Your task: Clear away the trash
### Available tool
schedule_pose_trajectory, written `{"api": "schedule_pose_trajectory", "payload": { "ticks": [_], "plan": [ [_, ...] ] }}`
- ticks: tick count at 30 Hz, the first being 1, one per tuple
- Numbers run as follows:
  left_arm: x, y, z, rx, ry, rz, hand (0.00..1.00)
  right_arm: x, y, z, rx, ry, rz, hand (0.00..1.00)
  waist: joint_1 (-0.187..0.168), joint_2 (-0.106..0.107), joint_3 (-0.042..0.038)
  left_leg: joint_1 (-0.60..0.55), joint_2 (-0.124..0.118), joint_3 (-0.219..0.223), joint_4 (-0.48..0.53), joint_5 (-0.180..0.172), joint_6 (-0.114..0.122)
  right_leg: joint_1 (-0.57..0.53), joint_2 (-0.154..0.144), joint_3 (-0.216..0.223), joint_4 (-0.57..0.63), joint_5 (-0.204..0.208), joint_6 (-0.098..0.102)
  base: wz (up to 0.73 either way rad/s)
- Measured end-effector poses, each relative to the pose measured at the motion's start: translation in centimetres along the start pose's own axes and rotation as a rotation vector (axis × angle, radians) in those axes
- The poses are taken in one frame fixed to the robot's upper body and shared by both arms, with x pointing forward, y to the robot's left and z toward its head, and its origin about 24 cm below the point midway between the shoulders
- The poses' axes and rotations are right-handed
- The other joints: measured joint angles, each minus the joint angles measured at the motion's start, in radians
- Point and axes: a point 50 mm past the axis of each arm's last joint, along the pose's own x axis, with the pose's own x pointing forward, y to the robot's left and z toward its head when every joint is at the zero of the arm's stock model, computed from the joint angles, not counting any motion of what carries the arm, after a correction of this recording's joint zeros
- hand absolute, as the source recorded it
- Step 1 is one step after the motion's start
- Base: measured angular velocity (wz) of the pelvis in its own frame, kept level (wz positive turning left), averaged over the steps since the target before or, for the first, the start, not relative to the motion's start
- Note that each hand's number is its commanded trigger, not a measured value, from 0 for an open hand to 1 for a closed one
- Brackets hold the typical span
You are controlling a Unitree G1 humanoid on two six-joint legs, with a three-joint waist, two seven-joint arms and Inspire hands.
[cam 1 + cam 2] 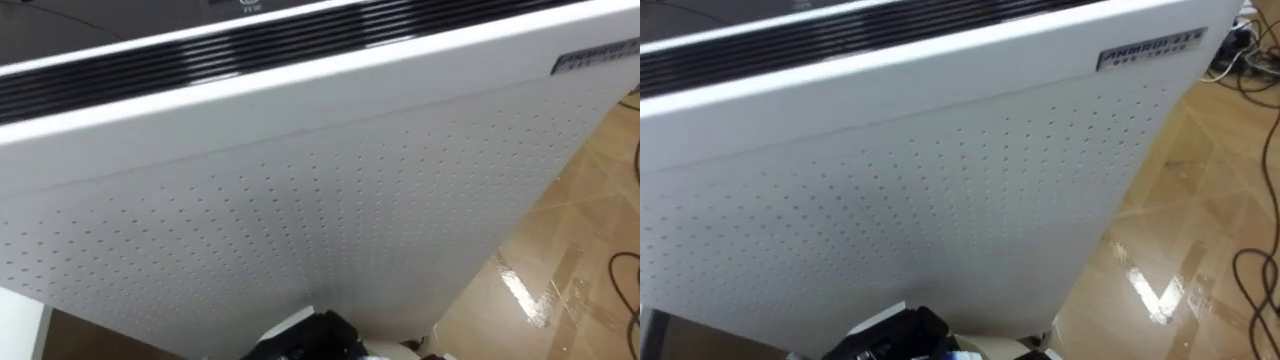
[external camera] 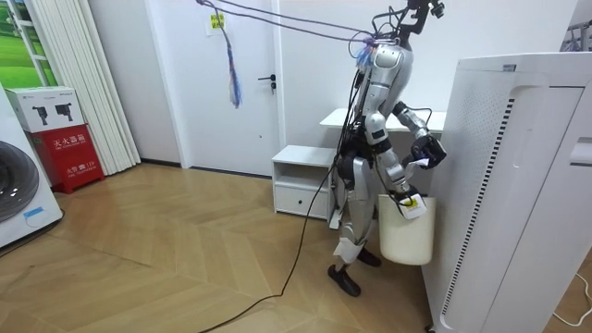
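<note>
I stand facing a tall white perforated appliance, with a cream bin at my feet beside it. My right hand hangs low over the bin's rim, and a small white and yellow piece is at it. Whether the hand grips that piece is unclear. My left hand is raised at waist height close to the appliance. It appears as a dark shape at the bottom edge of the eye views, with a white bit beside it.
The appliance blocks the way right in front of me. A white low cabinet and a white table stand behind me. Wooden floor with dark cables lies to my right.
</note>
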Motion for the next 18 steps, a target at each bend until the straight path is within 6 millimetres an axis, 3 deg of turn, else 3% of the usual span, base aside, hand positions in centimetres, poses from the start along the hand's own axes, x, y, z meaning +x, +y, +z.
{"api": "schedule_pose_trajectory", "payload": {
  "ticks": [3, 4, 5, 6, 7, 10, 18],
  "plan": [
    [0.0, 0.0, 0.1, 0.012, -0.002, 0.015, 1.0, 0.1, 0.3, 0.0, -0.001, -0.004, -0.001, 1.0, -0.001, -0.004, 0.0011, -0.008, 0.0, 0.0, 0.005, 0.0, 0.0, -0.004, 0.0, -0.005, 0.0, 0.0, -0.002, 0.0],
    [0.0, 0.1, 0.1, 0.024, 0.001, 0.02, 0.95, 0.1, 0.4, -0.1, -0.001, -0.001, 0.0, 1.0, -0.001, -0.008, 0.0012, -0.009, 0.0, 0.002, 0.006, 0.0, 0.0, -0.005, 0.0, -0.005, 0.0, 0.0, -0.002, 0.0],
    [0.0, 0.1, 0.0, 0.029, 0.004, 0.021, 0.7, 0.1, 0.4, -0.1, -0.001, -0.001, 0.001, 1.0, -0.001, -0.01, 0.001, -0.011, 0.0, 0.004, 0.007, 0.0, 0.0, -0.006, 0.0, -0.004, 0.0, 0.0, -0.003, 0.0],
    [0.0, 0.1, 0.0, 0.042, 0.011, 0.023, 0.07, 0.1, 0.5, -0.1, 0.001, -0.001, 0.003, 1.0, -0.001, -0.014, 0.0005, -0.013, 0.001, 0.007, 0.009, 0.0, 0.0, -0.008, 0.0, -0.004, -0.001, 0.0, -0.004, 0.0],
    [0.0, 0.1, -0.1, 0.055, 0.019, 0.027, 0.0, 0.1, 0.7, -0.1, 0.009, -0.002, 0.003, 1.0, -0.001, -0.019, -0.0003, -0.016, 0.002, 0.01, 0.011, 0.0, 0.001, -0.008, 0.0, -0.005, -0.001, 0.0, -0.004, 0.04],
    [0.0, 0.1, -0.1, 0.071, 0.027, 0.035, 0.0, 0.2, 1.0, 0.0, 0.024, -0.004, 0.006, 1.0, -0.001, -0.03, -0.0021, -0.018, 0.003, 0.01, 0.015, 0.0, 0.001, -0.008, 0.001, -0.006, -0.001, 0.0, -0.005, 0.01],
    [-0.1, 0.3, -1.1, 0.092, 0.075, 0.071, 0.0, 0.2, 1.0, 0.1, 0.027, -0.007, -0.004, 1.0, 0.0, -0.032, -0.0023, -0.018, 0.006, 0.015, 0.015, 0.001, 0.0, -0.008, 0.002, -0.006, -0.001, 0.0, -0.006, 0.0]
  ]
}}
